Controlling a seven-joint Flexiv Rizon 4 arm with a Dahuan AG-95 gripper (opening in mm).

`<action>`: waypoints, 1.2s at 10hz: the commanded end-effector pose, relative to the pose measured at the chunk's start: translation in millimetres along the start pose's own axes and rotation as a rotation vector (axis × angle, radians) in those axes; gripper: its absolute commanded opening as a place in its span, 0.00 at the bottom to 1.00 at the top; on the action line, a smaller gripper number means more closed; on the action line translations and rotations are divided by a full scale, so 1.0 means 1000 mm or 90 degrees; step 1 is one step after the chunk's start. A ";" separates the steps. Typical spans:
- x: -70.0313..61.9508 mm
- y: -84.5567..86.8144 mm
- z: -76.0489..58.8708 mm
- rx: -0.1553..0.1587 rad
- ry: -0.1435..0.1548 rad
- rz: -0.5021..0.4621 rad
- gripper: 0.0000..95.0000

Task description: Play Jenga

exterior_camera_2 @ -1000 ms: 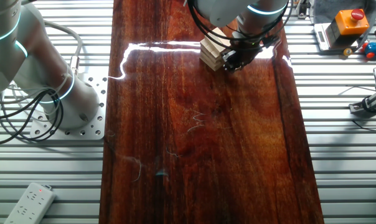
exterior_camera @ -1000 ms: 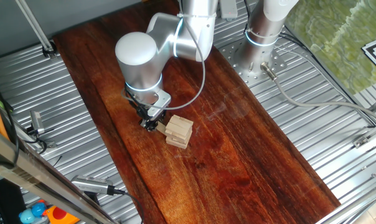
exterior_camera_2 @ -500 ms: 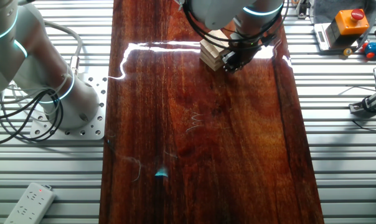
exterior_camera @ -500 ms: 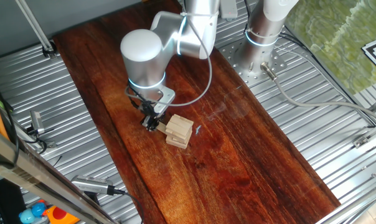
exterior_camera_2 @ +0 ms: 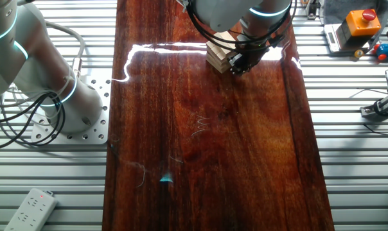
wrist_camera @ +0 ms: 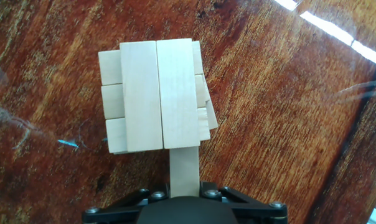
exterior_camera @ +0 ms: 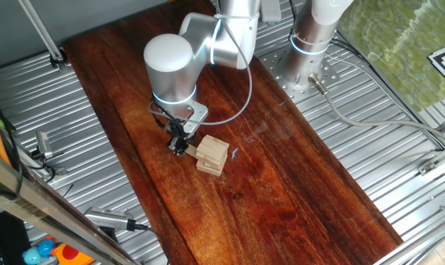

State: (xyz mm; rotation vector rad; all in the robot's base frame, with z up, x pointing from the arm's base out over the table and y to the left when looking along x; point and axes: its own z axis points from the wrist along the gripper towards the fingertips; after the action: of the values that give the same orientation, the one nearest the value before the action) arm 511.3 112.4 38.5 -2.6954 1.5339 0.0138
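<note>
The Jenga stack is a small squat pile of pale wooden blocks in crosswise layers on the dark wooden board. It also shows in the other fixed view and the hand view. One block sticks out of a lower layer toward the hand. My gripper sits low at the stack's side, with its dark fingers close against both sides of that block. It is also visible in both fixed views.
A second arm's base stands on the metal plate beside the board and also shows in the other fixed view. A power strip, an emergency stop box and loose tools lie on the ribbed table.
The arm shifted slightly to the right toward the stack one second ago and has held still since. The stack has not visibly moved.
</note>
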 end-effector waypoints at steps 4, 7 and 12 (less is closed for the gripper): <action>0.000 0.000 0.000 -0.002 -0.001 0.037 0.00; 0.000 0.000 0.000 -0.002 -0.002 0.039 0.00; 0.001 0.000 0.001 0.000 -0.004 0.035 0.00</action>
State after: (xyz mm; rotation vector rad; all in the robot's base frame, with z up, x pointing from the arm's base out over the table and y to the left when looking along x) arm 511.8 112.1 38.2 -2.6495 1.6060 0.0241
